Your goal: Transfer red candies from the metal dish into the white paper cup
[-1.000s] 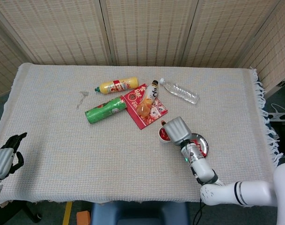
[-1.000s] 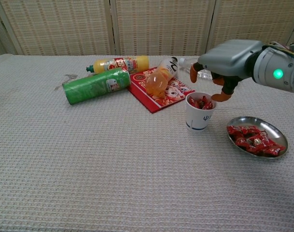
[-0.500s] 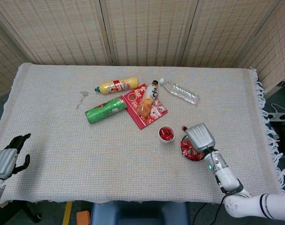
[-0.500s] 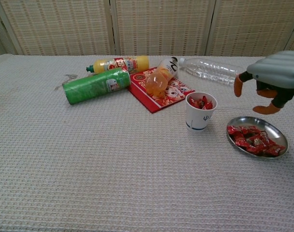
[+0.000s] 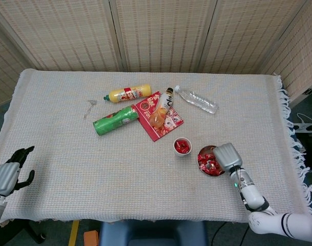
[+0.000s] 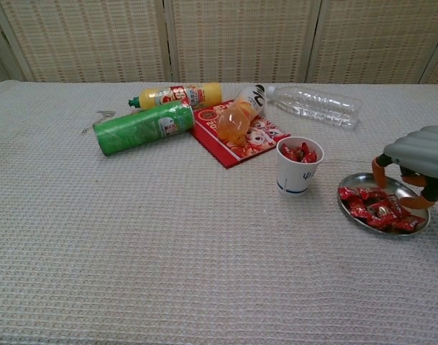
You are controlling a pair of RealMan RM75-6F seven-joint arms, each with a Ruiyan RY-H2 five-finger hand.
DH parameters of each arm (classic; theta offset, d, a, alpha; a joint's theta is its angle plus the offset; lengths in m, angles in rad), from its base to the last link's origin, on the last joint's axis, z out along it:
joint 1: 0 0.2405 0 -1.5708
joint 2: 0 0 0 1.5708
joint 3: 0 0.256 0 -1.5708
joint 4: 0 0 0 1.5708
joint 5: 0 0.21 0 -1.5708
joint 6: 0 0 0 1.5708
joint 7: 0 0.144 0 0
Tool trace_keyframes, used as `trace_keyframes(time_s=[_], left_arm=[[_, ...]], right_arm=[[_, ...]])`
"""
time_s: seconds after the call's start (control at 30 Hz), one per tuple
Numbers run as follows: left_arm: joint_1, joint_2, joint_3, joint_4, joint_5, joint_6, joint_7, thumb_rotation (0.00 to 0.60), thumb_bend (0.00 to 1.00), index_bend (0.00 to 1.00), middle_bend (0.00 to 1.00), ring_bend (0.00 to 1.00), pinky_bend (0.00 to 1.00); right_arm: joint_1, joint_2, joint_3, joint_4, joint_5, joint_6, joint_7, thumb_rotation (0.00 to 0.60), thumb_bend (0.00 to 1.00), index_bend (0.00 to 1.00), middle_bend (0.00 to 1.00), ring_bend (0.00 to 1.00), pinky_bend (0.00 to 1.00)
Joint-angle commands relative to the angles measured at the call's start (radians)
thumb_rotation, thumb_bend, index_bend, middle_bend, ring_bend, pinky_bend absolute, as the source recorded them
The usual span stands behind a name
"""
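The red candies [image 6: 377,207] lie heaped in the metal dish [image 6: 355,214] toward the table's right edge, just right of the white paper cup [image 6: 298,167], with bare cloth in front. The right hand [image 6: 418,164] hovers over the dish's far right rim, fingers spread downward and holding nothing. The left hand [image 5: 11,171] hangs empty, fingers apart, over the table's front left corner.
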Motion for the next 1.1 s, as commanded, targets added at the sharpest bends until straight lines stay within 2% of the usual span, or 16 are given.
trace_keyframes(time_s=[0.03, 0.33, 0.73, 0.97, 1.1], left_arm=[[-0.001, 0.000, 0.000, 0.001, 0.000, -0.003, -0.002, 0.600, 0.50, 0.05, 0.10, 0.06, 0.29], [-0.005, -0.001, -0.001, 0.009, -0.007, -0.013, -0.008, 0.600, 0.50, 0.05, 0.10, 0.06, 0.29], [-0.005, 0.002, 0.000, 0.013, -0.007, -0.014, -0.017, 0.600, 0.50, 0.05, 0.10, 0.06, 0.29], [-0.004, 0.004, 0.001, 0.014, -0.005, -0.011, -0.024, 0.600, 0.51, 0.05, 0.10, 0.06, 0.29], [-0.001, 0.005, 0.000, 0.014, -0.004, -0.007, -0.026, 0.600, 0.51, 0.05, 0.10, 0.06, 0.29]], right_arm=[[-0.002, -0.027, 0.021, 0.042, 0.001, -0.022, 0.018, 0.600, 0.28, 0.43, 0.93, 0.79, 1.00], [-0.004, -0.062, 0.053, 0.102, -0.016, -0.064, 0.063, 0.600, 0.28, 0.44, 0.93, 0.79, 1.00], [0.002, -0.079, 0.068, 0.113, -0.018, -0.096, 0.048, 0.600, 0.28, 0.45, 0.93, 0.81, 1.00], [0.002, -0.103, 0.067, 0.133, -0.017, -0.091, 0.016, 0.600, 0.28, 0.54, 0.93, 0.82, 1.00], [-0.002, -0.113, 0.071, 0.143, -0.021, -0.086, 0.013, 0.600, 0.28, 0.63, 0.93, 0.84, 1.00]])
